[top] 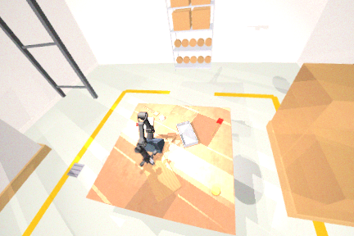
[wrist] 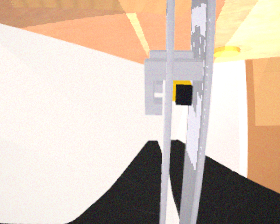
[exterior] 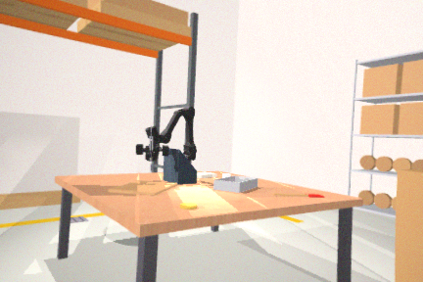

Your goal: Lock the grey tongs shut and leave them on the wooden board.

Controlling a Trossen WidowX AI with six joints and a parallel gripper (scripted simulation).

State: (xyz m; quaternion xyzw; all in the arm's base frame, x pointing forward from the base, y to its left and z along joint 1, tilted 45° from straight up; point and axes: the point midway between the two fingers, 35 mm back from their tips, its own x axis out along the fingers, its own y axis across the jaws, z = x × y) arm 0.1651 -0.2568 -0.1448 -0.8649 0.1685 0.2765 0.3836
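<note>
My gripper (top: 147, 162) (exterior: 153, 150) (wrist: 161, 149) is shut on the grey tongs (wrist: 183, 70) and holds them above the table. In the wrist view the two long grey arms run close together from top to bottom, with a grey block across them and a small yellow and black part beside it. Whether the lock is engaged and which way the tips point I cannot tell. The wooden board (top: 165, 186) (exterior: 138, 189) lies on the table, in front of and below the gripper. The roasting tin (top: 188, 134) (exterior: 233, 185) stands apart, with no tongs across it.
A dark blue block (top: 156, 145) (exterior: 179, 168) stands beside the arm. A yellow disc (top: 215, 189) (exterior: 188, 206) (wrist: 227, 52) lies near one table edge. A red item (top: 220, 120) (exterior: 315, 195) lies beyond the tin. Small white items lie near the arm's base.
</note>
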